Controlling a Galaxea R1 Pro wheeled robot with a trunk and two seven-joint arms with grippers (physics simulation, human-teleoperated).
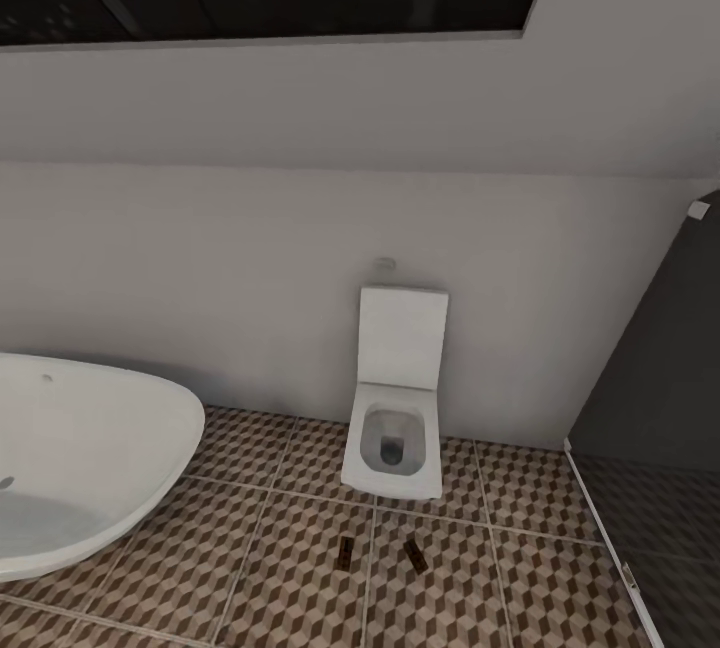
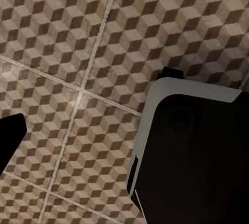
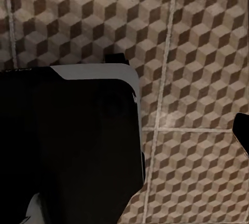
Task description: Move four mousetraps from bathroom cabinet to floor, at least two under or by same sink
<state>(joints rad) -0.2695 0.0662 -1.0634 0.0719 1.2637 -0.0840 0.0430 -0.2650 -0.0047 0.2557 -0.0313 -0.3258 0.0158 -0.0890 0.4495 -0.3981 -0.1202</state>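
Closest in, both wrist views look down on the bathroom floor [image 2: 78, 42], its cube-patterned brown and beige tiles split by pale grout lines. In the left wrist view a large black body with a pale grey rim [image 2: 197, 151] covers part of the tiles, and a dark tip [image 2: 10, 136] juts in at the edge. That tip may belong to the left end effector, but I cannot tell whether its fingers are spread or pressed together. The right wrist view has the same sort of black, grey-rimmed body [image 3: 67, 141] and a small dark tip [image 3: 243, 130] at the far edge; the right end effector's state cannot be made out either.

Further off, in the head view, two mousetraps lie flat on the tiles: one [image 1: 346, 551] and another [image 1: 415, 555] near it, apart from each other and just in front of the toilet [image 1: 395, 428]. They read as small dark slats; finer detail is too small to tell. The white toilet stands against the pale wall [image 1: 250, 278], lid raised. To the left is the curved rim of a white bathtub [image 1: 90, 468]. To the right a dark shower area [image 1: 650, 488] begins behind a pale threshold strip.
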